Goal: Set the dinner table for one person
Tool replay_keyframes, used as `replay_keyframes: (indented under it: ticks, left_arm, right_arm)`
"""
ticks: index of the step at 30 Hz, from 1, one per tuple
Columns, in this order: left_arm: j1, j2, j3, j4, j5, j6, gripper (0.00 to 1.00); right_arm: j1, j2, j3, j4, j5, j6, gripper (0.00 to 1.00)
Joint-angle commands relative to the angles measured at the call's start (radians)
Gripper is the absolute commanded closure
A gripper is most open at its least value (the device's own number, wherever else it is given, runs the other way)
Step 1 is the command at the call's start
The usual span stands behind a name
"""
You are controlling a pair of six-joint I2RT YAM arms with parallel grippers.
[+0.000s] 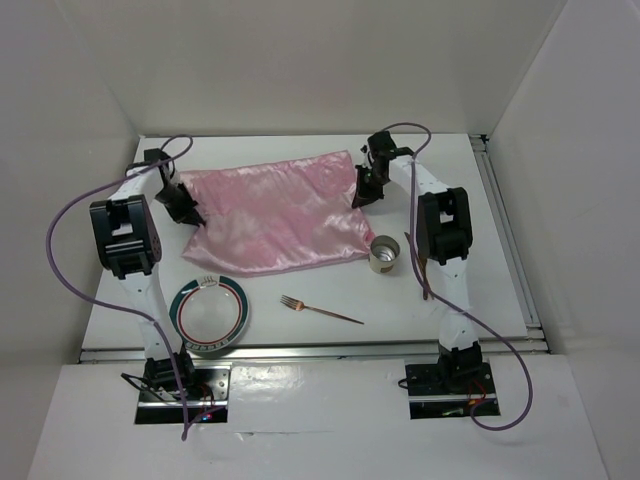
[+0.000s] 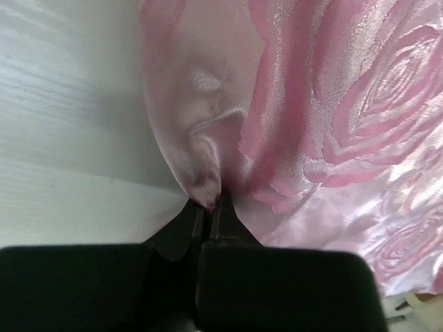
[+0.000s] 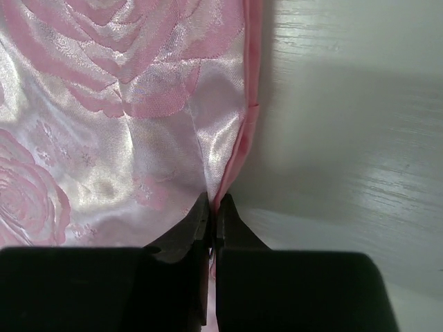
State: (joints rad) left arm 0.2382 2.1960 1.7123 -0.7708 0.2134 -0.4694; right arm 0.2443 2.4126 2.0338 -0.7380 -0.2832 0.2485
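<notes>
A white bench (image 1: pixel 470 290) fills the view from above; it is rigid and fixed, a surface to lay things on rather than to lift. A pink satin cloth (image 1: pixel 272 213) lies spread over its far middle. The left jaws are pinched tight on the cloth's left edge, and the right jaws are pinched tight on its right hem. The cloth looks light, limp and slippery, so a shallow pinch may slip; the hemmed edges seem the surest hold. Nearer the arms lie a plate (image 1: pixel 243 310), a fork (image 1: pixel 320 310) and a metal cup (image 1: pixel 384 254).
</notes>
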Motion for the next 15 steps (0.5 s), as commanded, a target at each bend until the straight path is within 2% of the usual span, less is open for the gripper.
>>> replay_keyframes:
  ticks: [1,7,12,15]
  left_arm:
    - [0.000,0.027,0.065,-0.027,0.096,0.031,1.00]
    - [0.000,-0.139,0.170,-0.067,0.089,0.058,1.00]
    - [0.000,-0.274,0.276,-0.220,0.055,0.089,1.00]
    - [0.000,-0.347,0.276,-0.252,0.044,0.098,1.00]
  right_arm:
    - [0.012,-0.003,0.006,0.012,-0.024,0.004,1.00]
    - [0.003,-0.151,0.016,0.022,0.047,0.014,1.00]
    - [0.003,-0.288,0.002,0.022,0.068,0.014,1.00]
    - [0.003,-0.366,-0.062,0.038,0.091,0.025,1.00]
